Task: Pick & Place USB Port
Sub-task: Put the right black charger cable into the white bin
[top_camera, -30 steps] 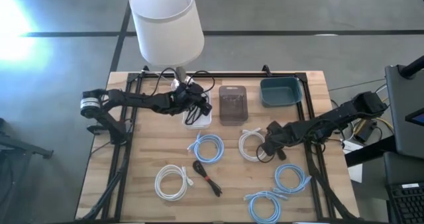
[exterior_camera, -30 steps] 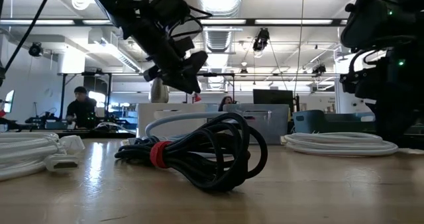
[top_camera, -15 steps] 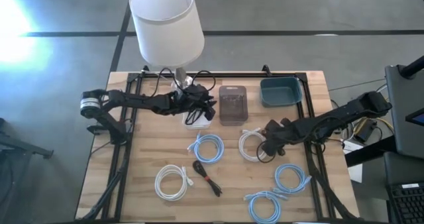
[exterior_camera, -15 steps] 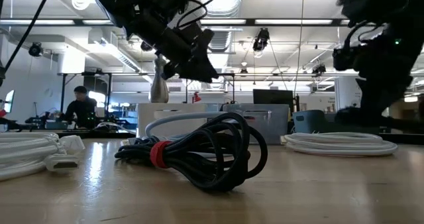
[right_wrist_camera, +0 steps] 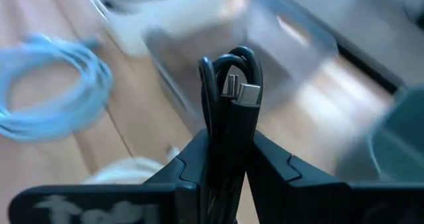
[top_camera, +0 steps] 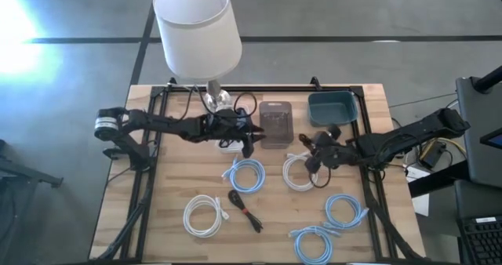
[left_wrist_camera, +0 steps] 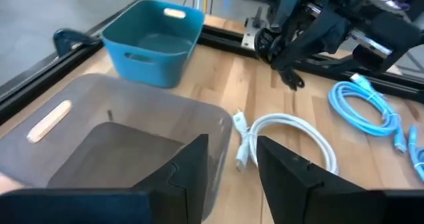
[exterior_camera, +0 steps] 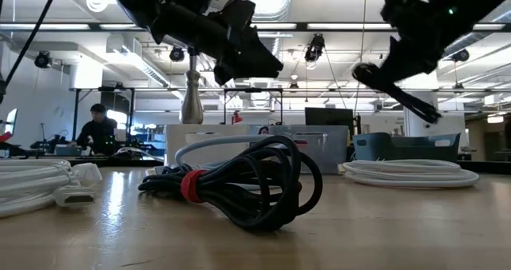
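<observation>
Right gripper (right_wrist_camera: 225,151) is clamping the coiled black USB cable (right_wrist_camera: 230,91), carrying it above the desk (top_camera: 157,210) toward the clear bin (top_camera: 275,124); next is bringing the cable to the left gripper to hand it over; left gripper (left_wrist_camera: 232,161) is hovering with jaws apart.

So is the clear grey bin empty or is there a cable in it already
Empty, as far as shown. The left wrist view looks down into the clear grey bin and only its bare floor shows; the black cable is held between the right gripper's fingers.

A black coiled USB cable (right_wrist_camera: 232,98) hangs pinched in the right claw (right_wrist_camera: 225,154) above the table.
</observation>
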Available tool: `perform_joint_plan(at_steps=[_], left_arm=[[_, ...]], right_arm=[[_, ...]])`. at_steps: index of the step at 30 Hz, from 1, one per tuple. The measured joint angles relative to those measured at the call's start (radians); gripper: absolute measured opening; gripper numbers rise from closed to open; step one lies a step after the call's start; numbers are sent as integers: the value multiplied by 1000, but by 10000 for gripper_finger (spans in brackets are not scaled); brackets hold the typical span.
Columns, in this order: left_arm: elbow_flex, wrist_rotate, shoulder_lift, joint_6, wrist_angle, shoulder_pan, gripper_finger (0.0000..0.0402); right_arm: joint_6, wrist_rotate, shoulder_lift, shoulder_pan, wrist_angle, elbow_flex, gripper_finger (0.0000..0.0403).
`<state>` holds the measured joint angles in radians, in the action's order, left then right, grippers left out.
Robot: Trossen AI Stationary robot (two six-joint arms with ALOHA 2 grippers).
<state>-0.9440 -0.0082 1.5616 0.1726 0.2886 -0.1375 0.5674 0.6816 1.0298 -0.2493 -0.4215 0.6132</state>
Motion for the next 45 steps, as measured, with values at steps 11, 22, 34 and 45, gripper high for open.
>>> perform_joint_plan(at_steps=[11, 22, 34, 45], left_arm=[[0, 18, 40, -49, 63, 57, 131], [0, 51, 97, -93, 228, 105, 131], [0, 3, 171, -39, 360, 104, 131], [0, -45, 167, -37, 449, 99, 131]], right_arm=[[-366, 0, 44, 25, 552, 0, 80], [-501, -41, 150, 109, 753, 4, 77], [-518, -470, 204, 245, 907, 4, 74], [-527, -528, 202, 289, 926, 4, 75]])
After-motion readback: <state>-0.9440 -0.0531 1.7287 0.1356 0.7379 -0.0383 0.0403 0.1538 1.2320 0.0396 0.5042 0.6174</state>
